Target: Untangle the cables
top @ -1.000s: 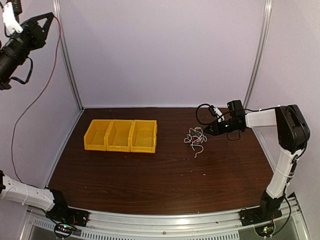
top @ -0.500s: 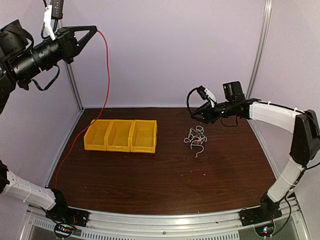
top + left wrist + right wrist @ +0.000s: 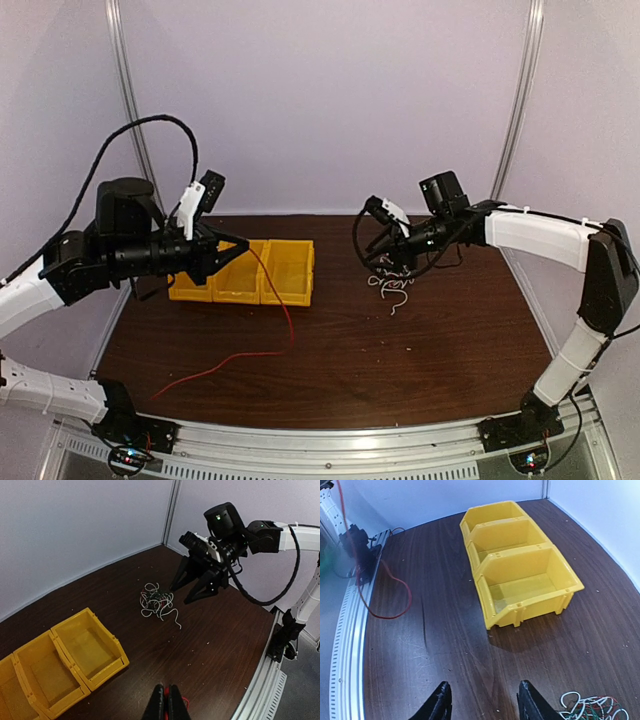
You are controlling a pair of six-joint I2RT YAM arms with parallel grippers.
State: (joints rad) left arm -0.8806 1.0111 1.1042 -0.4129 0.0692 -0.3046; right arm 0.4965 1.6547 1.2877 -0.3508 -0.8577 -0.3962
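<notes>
The left arm (image 3: 100,255) reaches in high and tilted slightly down. Its left gripper (image 3: 243,250) is squeezed tight — the two fingers (image 3: 161,705) press together, with a red cable (image 3: 285,320) pinched between them. The right arm (image 3: 530,232) stretches far across, bent at the elbow, wrist tipped down. The right gripper (image 3: 378,248) is spread apart — there is a wide gap between its fingertips (image 3: 438,705), and nothing is in the gap.

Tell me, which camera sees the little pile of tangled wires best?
The left wrist camera. There the pile of tangled wires lies whole and unblocked near the middle of the picture. The top camera shows it too, but smaller and less clear. The right wrist camera catches only its edge, at the bottom right corner.
</notes>
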